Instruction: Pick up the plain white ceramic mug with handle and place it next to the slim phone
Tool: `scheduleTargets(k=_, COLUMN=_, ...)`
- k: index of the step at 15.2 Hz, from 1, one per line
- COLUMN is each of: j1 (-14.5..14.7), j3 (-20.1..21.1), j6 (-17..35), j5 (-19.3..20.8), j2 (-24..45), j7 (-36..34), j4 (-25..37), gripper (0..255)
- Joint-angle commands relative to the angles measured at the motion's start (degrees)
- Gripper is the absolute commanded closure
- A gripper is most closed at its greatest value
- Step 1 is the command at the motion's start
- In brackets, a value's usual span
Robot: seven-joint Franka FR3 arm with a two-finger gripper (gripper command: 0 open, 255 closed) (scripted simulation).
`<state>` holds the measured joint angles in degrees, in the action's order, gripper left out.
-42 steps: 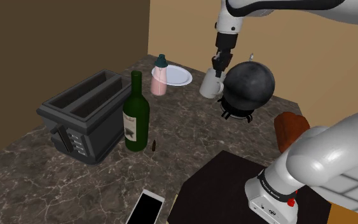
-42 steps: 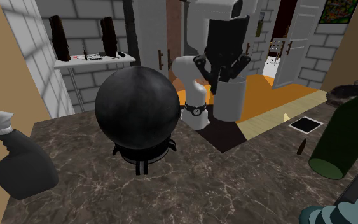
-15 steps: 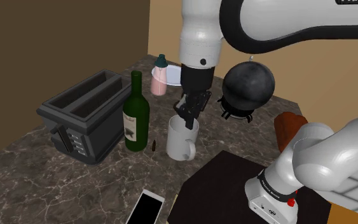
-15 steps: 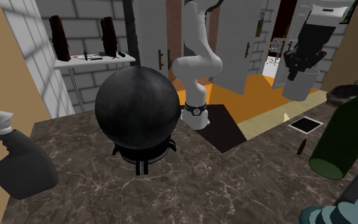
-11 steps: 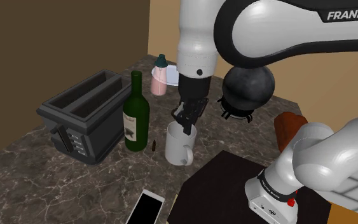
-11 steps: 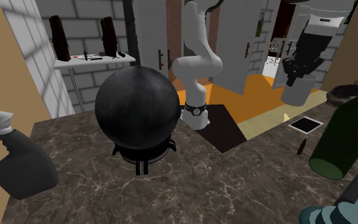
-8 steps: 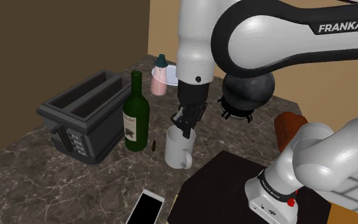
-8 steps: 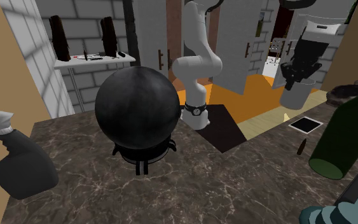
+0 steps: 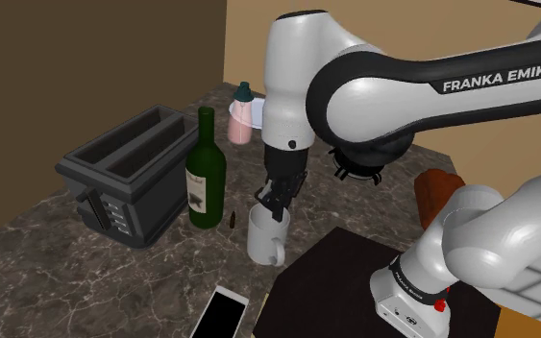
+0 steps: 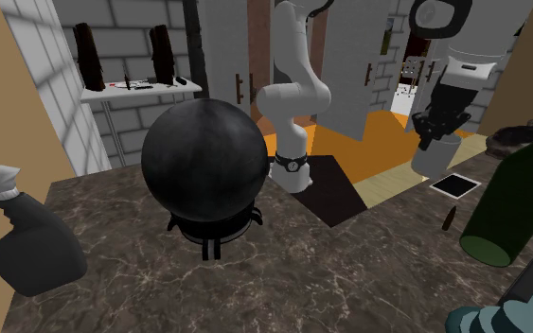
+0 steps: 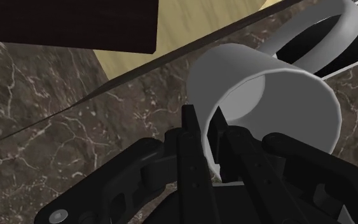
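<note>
Shoulder view: the plain white mug with a loop handle (image 9: 267, 236) sits just below the middle of the frame, upright. Its long axis is close to vertical and its open mouth faces up. Its handle points down-frame, toward the slim black phone with a white edge (image 9: 221, 313) that lies flat near the bottom edge. The all-black two-finger gripper (image 9: 276, 199) comes down onto the rim from above. In the wrist view its fingers (image 11: 190, 137) stand narrow and pinch the mug's wall, one inside the mouth and one outside. The mug's base does not touch the dark marble counter (image 9: 57, 278).

A tall green glass wine bottle (image 9: 206, 173) stands just left of the mug, with a small dark bullet-shaped piece (image 9: 232, 220) between them. Farther left is a dark grey two-slot toaster (image 9: 129, 173). A pink spray bottle (image 9: 243, 115) stands toward the top centre. A black round kettle (image 10: 205, 161) fills the middle of the second exterior view. A reddish-brown block (image 9: 438, 195) sits at the right, and the dark box stand (image 9: 335, 274) is just right of the mug. The strip of counter between mug and phone lies open.

The mug is smooth, unmarked and greyish white, with a thin wall.
</note>
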<state>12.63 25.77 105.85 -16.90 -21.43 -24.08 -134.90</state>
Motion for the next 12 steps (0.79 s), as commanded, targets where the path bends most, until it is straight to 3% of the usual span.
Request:
scheduleTargets(k=1, j1=0.01, j3=0.31, j6=1.73, j5=-0.07, j2=0.61, j7=0.08, j4=-1.10, gripper=255)
scheduleTargets(k=12, j1=-0.01, j3=2.00, j6=11.09, j5=-0.20, j2=4.72, j7=0.36, j4=-6.45, gripper=255)
